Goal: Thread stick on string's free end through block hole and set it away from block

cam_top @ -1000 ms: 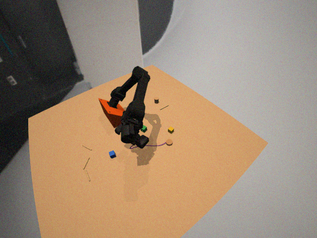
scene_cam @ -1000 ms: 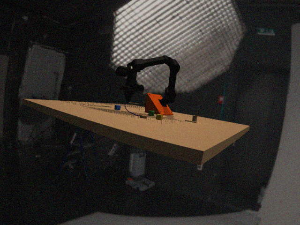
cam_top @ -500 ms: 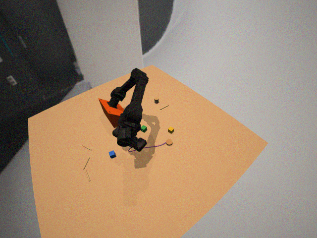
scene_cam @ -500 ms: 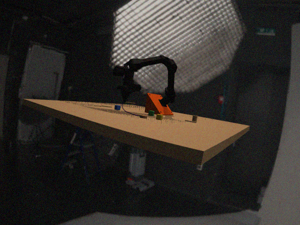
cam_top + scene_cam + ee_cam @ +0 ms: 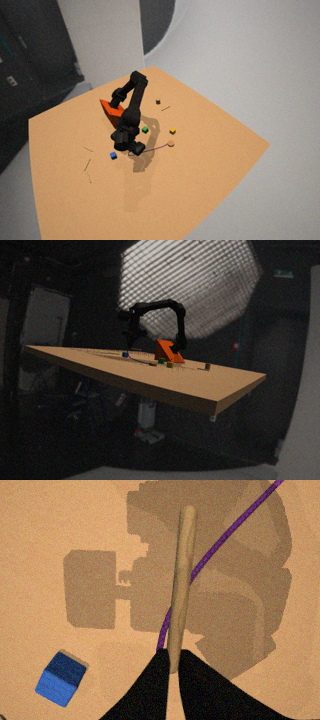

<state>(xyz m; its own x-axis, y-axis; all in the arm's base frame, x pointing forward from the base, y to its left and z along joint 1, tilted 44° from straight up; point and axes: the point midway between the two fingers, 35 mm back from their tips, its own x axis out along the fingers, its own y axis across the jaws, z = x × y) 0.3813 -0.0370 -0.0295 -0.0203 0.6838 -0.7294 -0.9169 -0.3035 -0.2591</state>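
My gripper [image 5: 129,347] [image 5: 172,656] is shut on one end of the wooden stick [image 5: 184,562] and holds it above the table. The stick points away from the fingertips. The purple string [image 5: 155,148] [image 5: 138,360] [image 5: 220,542] rises from the table to the fingers and runs to the round button [image 5: 170,143] [image 5: 152,364]. It is not through any block. The green block [image 5: 145,129] [image 5: 161,360] sits on the table between the arm base and the button; its hole cannot be made out. In the top view the arm hides the fingertips.
A blue cube [image 5: 113,155] [image 5: 125,354] [image 5: 61,679] lies near the gripper. A yellow cube [image 5: 172,130] [image 5: 169,365] sits by the button. A dark cylinder [image 5: 157,101] [image 5: 207,366] stands near a loose stick [image 5: 166,108]. Three loose sticks lie beyond the blue cube. The arm has an orange base [image 5: 168,353].
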